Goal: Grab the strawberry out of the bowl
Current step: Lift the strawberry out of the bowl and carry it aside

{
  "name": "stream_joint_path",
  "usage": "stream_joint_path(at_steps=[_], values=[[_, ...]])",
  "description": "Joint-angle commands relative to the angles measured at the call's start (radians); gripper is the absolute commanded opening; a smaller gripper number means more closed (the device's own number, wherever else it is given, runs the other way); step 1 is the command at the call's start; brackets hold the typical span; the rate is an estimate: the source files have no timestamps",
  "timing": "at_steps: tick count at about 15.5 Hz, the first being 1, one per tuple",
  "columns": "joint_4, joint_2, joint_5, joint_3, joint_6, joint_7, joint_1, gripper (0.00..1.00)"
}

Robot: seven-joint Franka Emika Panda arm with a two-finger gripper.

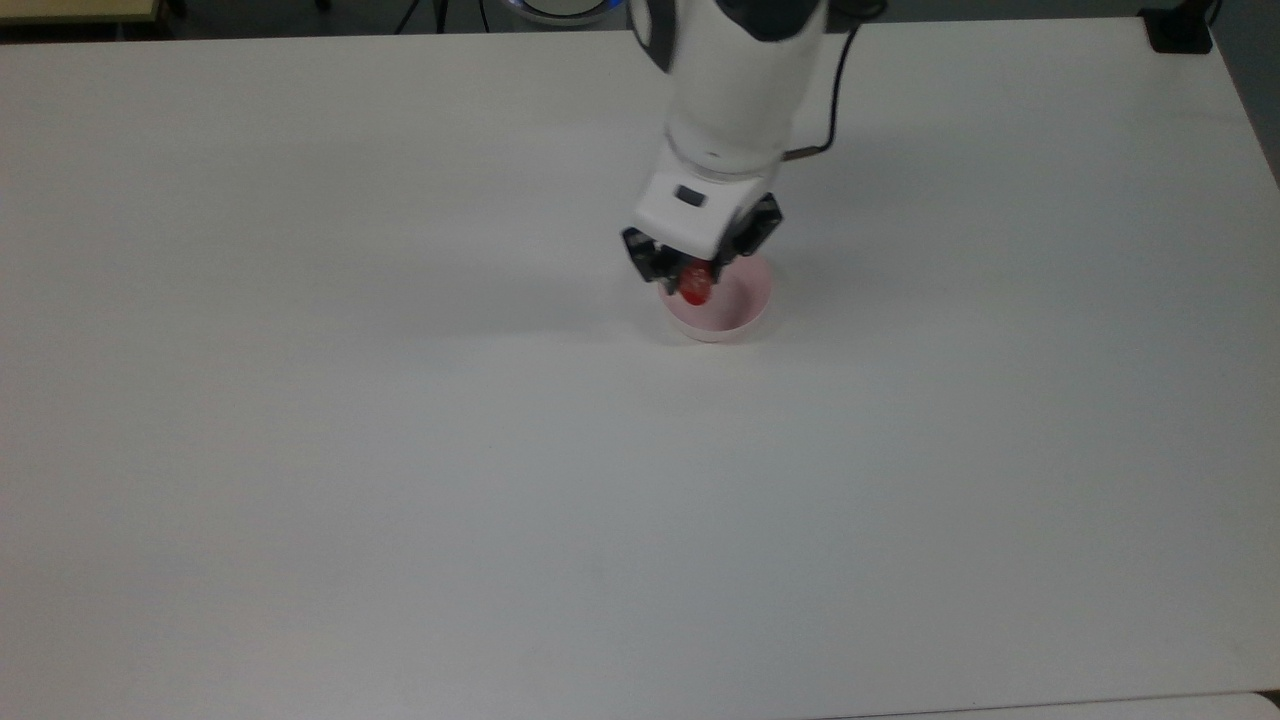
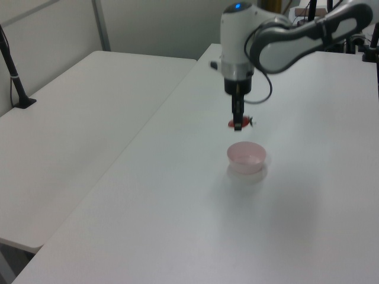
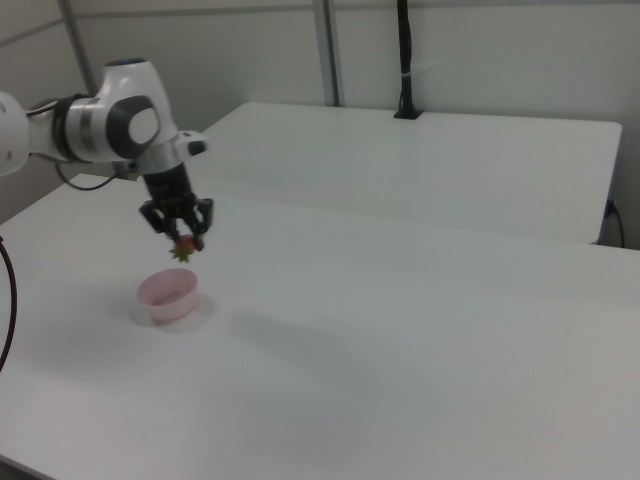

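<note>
Top view: the gripper points down over the bowl, clamped on the glossy red strawberry.
Left view: the white arm reaches in from the left view's right; the strawberry hangs clear above the smooth pink bowl.
Right view: the round bowl rests on the matte white table; the strawberry's leafy cap points downward.

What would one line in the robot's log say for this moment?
phase: lift | tool: shut on strawberry | strawberry: above bowl, clear of rim | bowl: empty, on table
</note>
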Motion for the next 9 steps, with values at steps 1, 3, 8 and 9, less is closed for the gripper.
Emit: stream_joint_path(at_steps=[1, 3, 8, 9], values=[[-0.013, -0.008, 0.022, -0.071, -0.015, -0.146, -0.079, 0.39], [-0.031, 0.014, 0.020, -0.127, -0.004, -0.226, -0.119, 0.40], [-0.070, 0.118, 0.011, -0.153, 0.117, -0.278, -0.170, 0.43], [-0.070, 0.129, 0.011, -0.153, 0.119, -0.278, -0.170, 0.44]])
